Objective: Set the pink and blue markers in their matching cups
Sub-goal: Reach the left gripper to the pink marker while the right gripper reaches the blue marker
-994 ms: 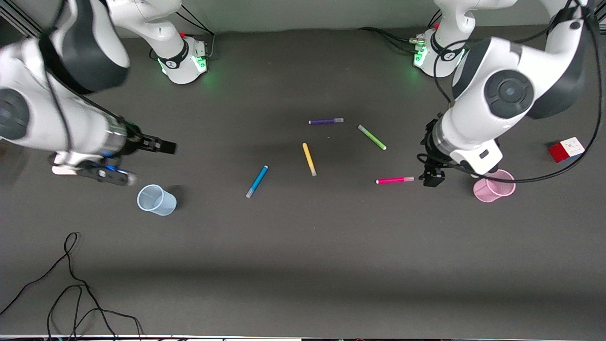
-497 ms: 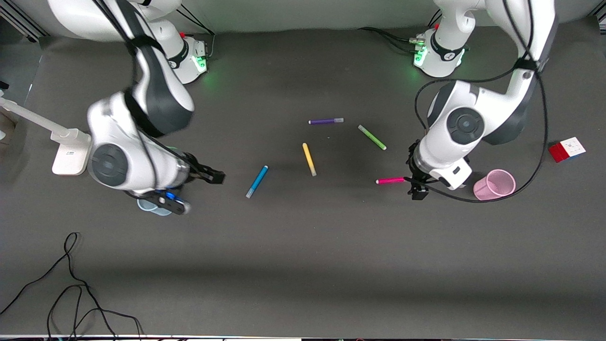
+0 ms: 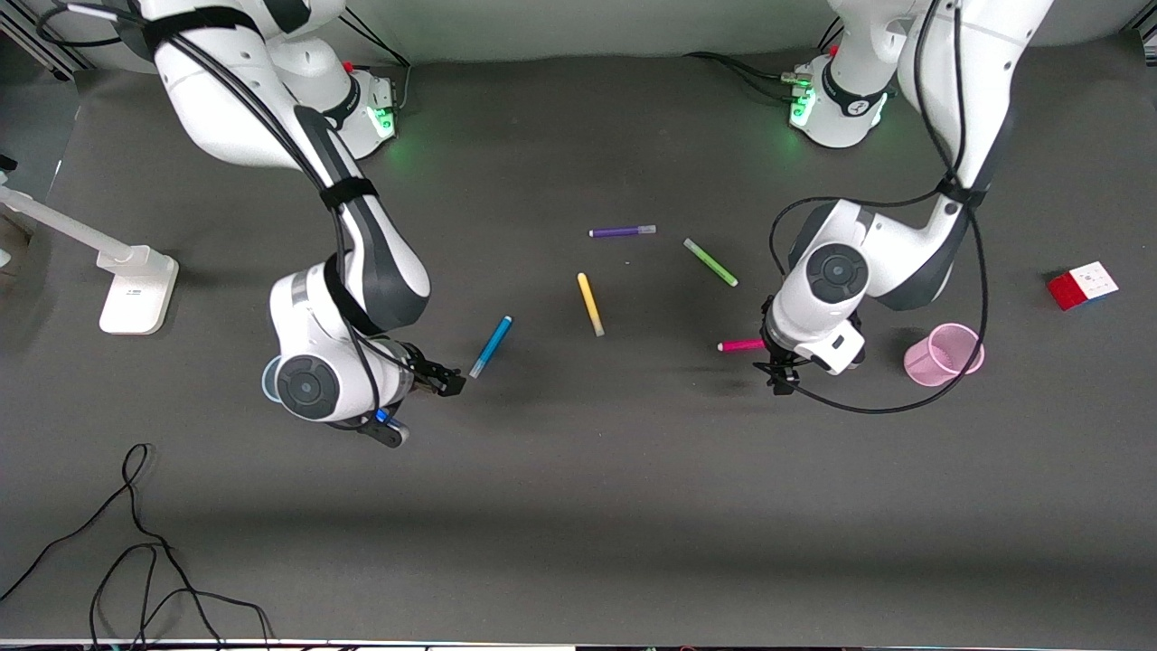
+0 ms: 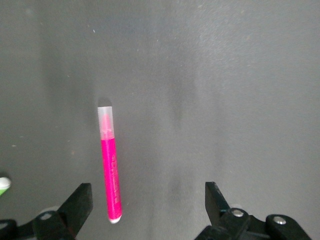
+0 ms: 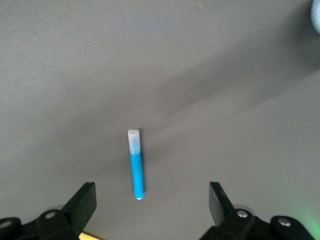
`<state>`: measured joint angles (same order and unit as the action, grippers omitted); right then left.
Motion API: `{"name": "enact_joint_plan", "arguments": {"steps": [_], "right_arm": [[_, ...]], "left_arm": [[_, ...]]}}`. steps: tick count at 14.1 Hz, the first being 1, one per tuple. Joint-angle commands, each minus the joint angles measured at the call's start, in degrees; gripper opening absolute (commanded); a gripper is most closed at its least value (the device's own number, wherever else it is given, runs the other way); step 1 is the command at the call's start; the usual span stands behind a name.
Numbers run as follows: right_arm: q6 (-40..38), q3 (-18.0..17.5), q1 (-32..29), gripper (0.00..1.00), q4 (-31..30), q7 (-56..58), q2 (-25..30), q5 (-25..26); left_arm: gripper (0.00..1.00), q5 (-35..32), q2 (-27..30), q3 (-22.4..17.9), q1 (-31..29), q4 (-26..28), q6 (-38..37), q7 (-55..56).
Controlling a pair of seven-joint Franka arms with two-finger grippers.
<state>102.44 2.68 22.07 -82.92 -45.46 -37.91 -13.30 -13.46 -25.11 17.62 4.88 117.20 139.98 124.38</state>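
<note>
Right gripper [image 3: 445, 380], fingers spread, beside blue marker [image 3: 491, 346] mid-bench. Left gripper [image 3: 779, 372], likewise spread, probably over pink marker [image 3: 741, 344] near pink cup [image 3: 944, 354]: both lined up for pickup.

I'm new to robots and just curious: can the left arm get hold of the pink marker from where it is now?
Probably yes. The left gripper is open, the pink marker lies flat between its fingers, nearer one finger, and nothing stands in the way.
</note>
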Motion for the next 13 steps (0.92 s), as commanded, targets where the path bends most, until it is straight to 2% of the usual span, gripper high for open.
{"name": "enact_joint_plan", "arguments": {"steps": [1, 6, 13], "right_arm": [[1.8, 0.3, 0.3, 1.00, 0.7, -1.6, -1.3, -2.2], [5.7, 0.3, 1.7, 1.00, -0.7, -3.5, -4.2, -3.1], [10.3, 0.3, 2.9, 0.99, -1.8, -5.9, -6.9, -3.2]], "left_arm": [[1.00, -2.8, -2.2, -0.4, 1.3, 0.3, 2.0, 5.3], [1.00, -6.8, -5.7, -0.4, 1.4, 0.9, 5.0, 11.0], [0.99, -7.0, -6.0, -0.3, 1.8, 1.2, 4.9, 12.6]]}}
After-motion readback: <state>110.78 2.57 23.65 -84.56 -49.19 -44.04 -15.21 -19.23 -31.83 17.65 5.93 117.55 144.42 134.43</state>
